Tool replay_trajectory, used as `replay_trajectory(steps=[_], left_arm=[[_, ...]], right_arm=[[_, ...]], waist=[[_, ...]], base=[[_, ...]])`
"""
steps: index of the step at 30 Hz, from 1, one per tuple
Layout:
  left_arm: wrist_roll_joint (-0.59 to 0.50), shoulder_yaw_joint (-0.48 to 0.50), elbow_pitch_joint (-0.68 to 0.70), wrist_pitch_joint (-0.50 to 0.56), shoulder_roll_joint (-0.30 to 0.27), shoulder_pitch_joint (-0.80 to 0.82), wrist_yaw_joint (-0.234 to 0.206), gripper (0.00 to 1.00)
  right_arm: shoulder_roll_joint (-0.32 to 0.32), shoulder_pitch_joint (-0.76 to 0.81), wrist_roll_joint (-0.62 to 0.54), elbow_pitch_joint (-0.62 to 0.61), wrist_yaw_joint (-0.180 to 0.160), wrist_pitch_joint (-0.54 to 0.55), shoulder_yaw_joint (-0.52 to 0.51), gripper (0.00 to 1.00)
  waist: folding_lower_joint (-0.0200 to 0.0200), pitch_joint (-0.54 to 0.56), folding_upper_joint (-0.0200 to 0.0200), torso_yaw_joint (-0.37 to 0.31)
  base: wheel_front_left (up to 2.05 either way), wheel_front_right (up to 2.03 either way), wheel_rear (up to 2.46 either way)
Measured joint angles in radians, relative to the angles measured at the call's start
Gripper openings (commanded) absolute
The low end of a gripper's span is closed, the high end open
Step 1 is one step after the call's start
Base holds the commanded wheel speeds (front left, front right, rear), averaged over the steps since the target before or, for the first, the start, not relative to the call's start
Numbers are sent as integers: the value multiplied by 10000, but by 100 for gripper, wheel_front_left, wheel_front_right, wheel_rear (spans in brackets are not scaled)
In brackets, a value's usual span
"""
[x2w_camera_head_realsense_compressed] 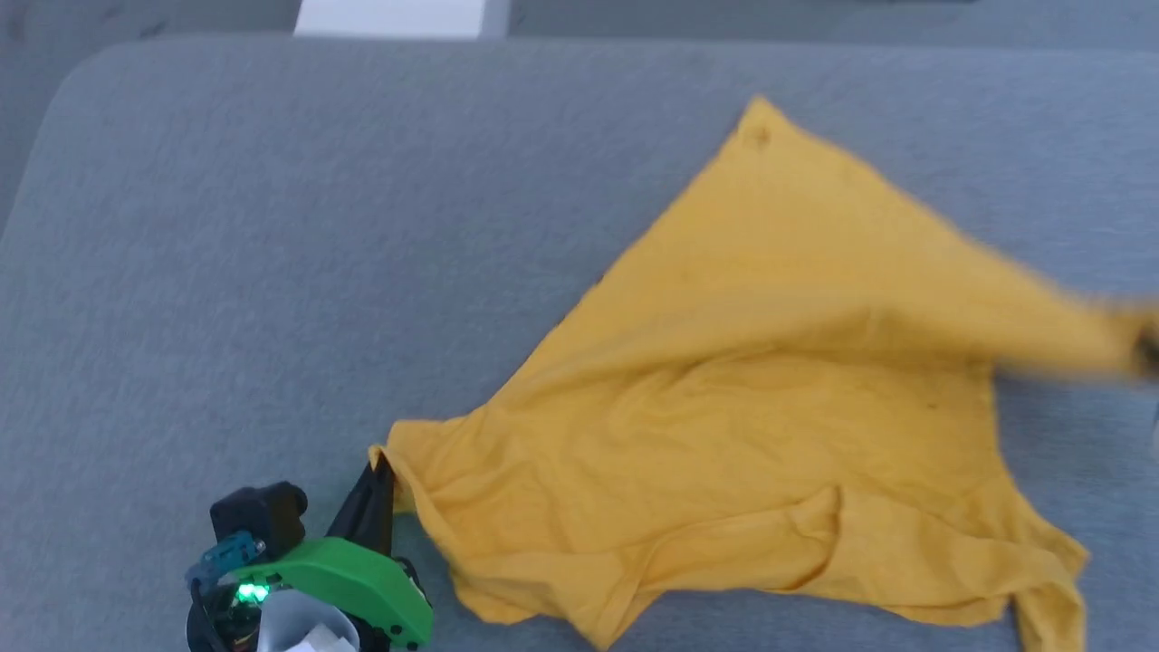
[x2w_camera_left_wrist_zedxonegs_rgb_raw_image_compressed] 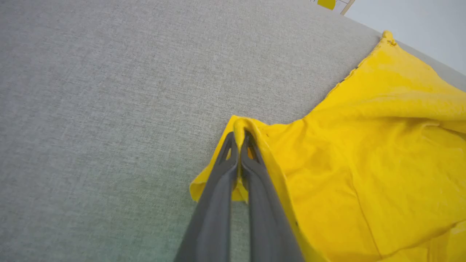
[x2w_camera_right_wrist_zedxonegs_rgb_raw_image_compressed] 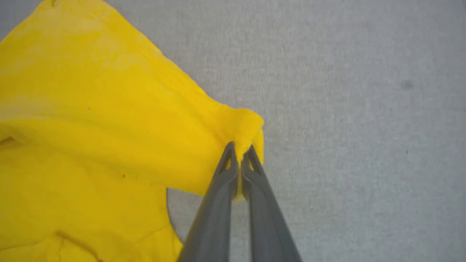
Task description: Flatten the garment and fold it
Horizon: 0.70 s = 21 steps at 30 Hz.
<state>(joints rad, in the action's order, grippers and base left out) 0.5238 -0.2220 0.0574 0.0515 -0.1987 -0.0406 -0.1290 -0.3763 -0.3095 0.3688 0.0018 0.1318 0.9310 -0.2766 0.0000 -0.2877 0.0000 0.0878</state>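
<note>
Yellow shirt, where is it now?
In the head view the yellow shirt spreads over the grey surface's right side, left end effector pinching one corner, right end effector another.

The left gripper (x2w_camera_head_realsense_compressed: 382, 471) sits at the lower left of the head view, its two dark fingers pointing up and slightly right from a green wrist housing (x2w_camera_head_realsense_compressed: 353, 575), which carries a lit green light (x2w_camera_head_realsense_compressed: 252, 593) and a black camera block (x2w_camera_head_realsense_compressed: 258, 512) on its left side. In the left wrist view the fingers (x2w_camera_left_wrist_zedxonegs_rgb_raw_image_compressed: 218, 189) lie pressed together along their length, tips pinched on a folded edge of the garment (x2w_camera_left_wrist_zedxonegs_rgb_raw_image_compressed: 364, 163). The right gripper (x2w_camera_right_wrist_zedxonegs_rgb_raw_image_compressed: 240, 149) is closed the same way, its tips nipping a bunched corner of the cloth; in the head view it is a dark blur at the right edge
</note>
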Motion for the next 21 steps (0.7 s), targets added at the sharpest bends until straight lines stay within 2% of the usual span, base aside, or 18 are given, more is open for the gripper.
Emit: replay_trajectory(steps=[6,10,13,14,15,16,21], left_arm=[[77,-50,-21,44,2,-180,-46,0],[148,-96,-134,58,19,-220,-46,0],[167,-113,-194,59,23,-258,-48,0],[194,-111,-221,59,25,-271,-48,0],[213,-104,-228,59,23,-291,-54,0],[217,-92,-238,58,21,-321,-58,0],[221,-50,-221,48,-4,-479,-142,0]], right_arm=[[1486,2827,75,-4,0,-401,-23,0],[2391,3638,84,656,0,-840,293,0],[2615,3747,219,928,0,-1237,359,0],[2662,3759,309,957,2,-1469,332,4],[2700,3774,403,965,0,-1672,286,48],[2729,3778,522,940,2,-1923,199,100],[2757,3463,1210,165,2,-3225,-608,100]], waist=[[0,809,0,-756],[0,1247,0,-1042],[0,1486,0,-1138],[-1,1552,0,-1150],[0,1599,0,-1154],[0,1651,0,-1154],[0,1837,0,-1131]], base=[[0,0,0],[0,0,0],[0,0,0],[0,0,0],[0,0,0],[0,0,0],[0,0,0]])
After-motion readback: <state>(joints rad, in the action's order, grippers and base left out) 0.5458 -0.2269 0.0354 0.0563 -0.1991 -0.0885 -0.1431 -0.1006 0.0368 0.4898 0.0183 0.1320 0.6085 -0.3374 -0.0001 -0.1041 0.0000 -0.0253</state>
